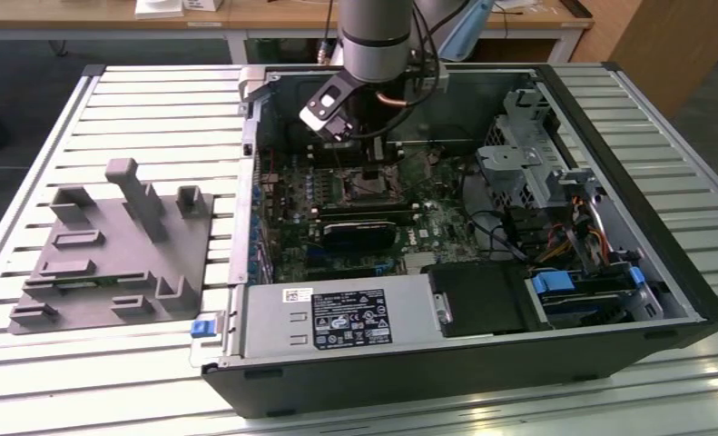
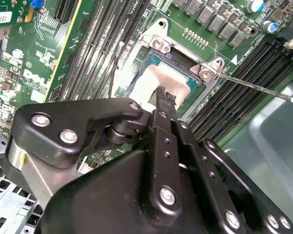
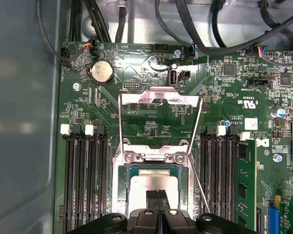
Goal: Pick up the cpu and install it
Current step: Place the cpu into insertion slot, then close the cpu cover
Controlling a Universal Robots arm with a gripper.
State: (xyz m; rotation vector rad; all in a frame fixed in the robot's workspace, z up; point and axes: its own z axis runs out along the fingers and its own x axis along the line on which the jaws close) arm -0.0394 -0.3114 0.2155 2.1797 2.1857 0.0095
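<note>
One open computer case (image 1: 334,359) is lying on the slatted table (image 1: 129,109), with the arm reaching in over the green board (image 3: 151,124). The claw (image 2: 164,95) is pinching narrow, tips together and gripping nothing, just above the chip (image 2: 149,80), which is sitting in its socket (image 2: 158,45). Whether they are touching is unclear. Risk, as I'm judging it: pushing off-centre could be tilting the chip and bending pins. The thin lever wire (image 2: 254,87) is jutting out close by.

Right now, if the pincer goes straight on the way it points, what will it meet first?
Most likely the chip, which lies in the open socket of the green board. The pincer aims at its silver top. I cannot tell whether a gap remains.
</note>
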